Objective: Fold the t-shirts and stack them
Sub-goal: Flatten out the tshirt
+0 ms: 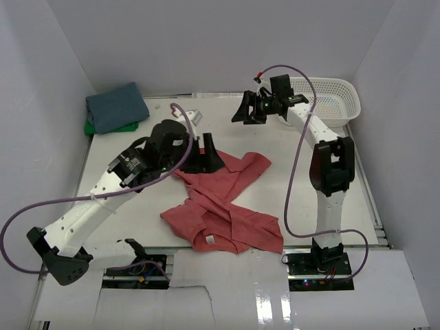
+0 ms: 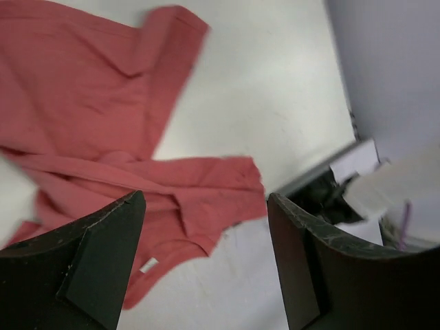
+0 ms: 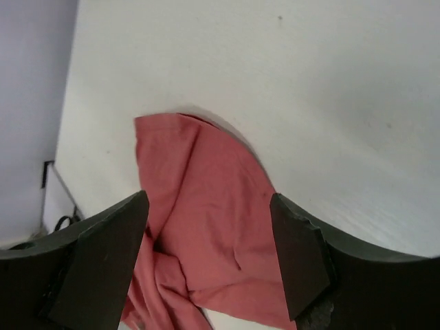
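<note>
Coral-red t-shirt lay crumpled mid-table, ungripped. Left gripper hung spread and empty over its 11 o'clock edge. Right gripper was spread and empty at 12 o'clock. Slate-blue t-shirt sat on green t-shirt at 10 o'clock.

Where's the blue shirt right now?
In the overhead view, the slate-blue shirt lies folded at the far left corner of the table, on top of the green shirt, across from the white basket.
</note>
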Controlling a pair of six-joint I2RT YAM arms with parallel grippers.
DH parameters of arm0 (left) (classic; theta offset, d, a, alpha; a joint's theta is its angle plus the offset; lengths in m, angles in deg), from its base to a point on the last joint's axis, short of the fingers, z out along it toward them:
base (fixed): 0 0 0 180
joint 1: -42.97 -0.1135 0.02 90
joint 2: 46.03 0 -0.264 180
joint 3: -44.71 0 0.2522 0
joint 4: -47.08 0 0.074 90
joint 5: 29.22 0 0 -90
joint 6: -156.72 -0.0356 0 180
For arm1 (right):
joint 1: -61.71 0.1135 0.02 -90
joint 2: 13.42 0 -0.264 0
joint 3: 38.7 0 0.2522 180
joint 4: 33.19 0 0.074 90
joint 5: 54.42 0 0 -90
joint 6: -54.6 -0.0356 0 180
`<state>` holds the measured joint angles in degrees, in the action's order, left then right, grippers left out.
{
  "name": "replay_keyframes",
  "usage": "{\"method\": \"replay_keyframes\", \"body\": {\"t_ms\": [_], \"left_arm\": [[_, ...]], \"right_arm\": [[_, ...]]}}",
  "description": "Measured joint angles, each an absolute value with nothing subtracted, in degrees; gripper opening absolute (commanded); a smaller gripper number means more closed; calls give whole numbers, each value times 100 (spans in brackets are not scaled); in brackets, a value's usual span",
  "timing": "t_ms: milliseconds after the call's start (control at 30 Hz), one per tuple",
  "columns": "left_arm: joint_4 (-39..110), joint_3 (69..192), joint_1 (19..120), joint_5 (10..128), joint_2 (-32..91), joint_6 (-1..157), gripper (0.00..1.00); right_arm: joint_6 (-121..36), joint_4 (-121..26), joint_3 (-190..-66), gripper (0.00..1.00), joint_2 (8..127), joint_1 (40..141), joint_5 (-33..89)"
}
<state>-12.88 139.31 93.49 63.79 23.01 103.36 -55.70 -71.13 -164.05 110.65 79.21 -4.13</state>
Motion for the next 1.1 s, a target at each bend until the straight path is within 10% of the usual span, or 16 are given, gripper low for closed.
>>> {"method": "replay_keyframes", "body": {"t_ms": [467, 1100], "left_arm": [[-1299, 13229, 4967, 8020, 3446, 9353, 84], [-560, 12792, 4602, 8748, 4491, 9510, 82]], "right_arm": [[-4984, -8128, -11288, 80, 6208, 9842, 2628], [-6623, -9387, -10084, 71, 5299, 12524, 4872]]}}
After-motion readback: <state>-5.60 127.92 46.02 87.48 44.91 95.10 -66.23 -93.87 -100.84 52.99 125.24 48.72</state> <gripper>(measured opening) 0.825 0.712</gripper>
